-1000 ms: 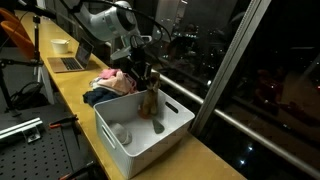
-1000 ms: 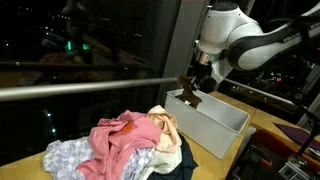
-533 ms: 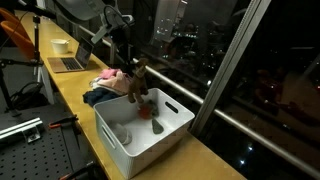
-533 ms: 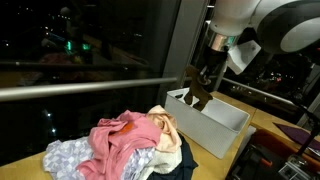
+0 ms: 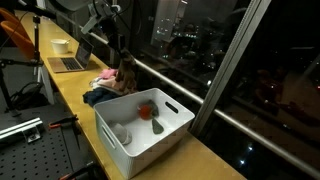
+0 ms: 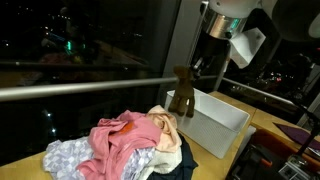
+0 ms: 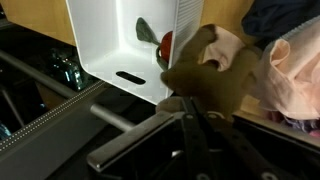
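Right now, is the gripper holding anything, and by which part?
Yes. The gripper is shut on a brown stuffed toy, pinched at its top end. The rest hangs free between the white bin and the clothes pile.

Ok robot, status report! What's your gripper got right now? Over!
Gripper shut on brown stuffed toy. Toy hangs in the air between white bin and clothes pile. Nothing blocking that I can see. Over.

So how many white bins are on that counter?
1. The white bin sits beside the clothes pile, near the brown stuffed toy the hand holds. Others may be out of frame.
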Motion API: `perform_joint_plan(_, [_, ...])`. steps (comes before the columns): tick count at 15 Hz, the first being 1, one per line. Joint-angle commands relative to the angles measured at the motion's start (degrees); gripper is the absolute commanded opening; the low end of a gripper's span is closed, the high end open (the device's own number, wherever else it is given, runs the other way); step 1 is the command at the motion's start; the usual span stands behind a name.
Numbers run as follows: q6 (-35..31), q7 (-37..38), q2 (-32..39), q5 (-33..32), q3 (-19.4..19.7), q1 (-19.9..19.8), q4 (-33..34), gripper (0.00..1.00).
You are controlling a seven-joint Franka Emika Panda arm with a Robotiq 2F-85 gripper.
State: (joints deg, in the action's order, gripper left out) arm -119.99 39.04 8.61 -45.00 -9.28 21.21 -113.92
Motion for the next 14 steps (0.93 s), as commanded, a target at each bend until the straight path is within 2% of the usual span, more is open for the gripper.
perform_joint_plan(1, [1.54,-0.36,2.81,0.27,-2.09,-0.44,4.23,0.01])
perform_joint_plan(6, [1.21,-0.42,6.30,0.59,-2.07,-0.32,6.70,0.01])
perform_joint_plan(14, [1.24,-0.40,8.99,1.30,-1.33,-0.38,6.62,0.01])
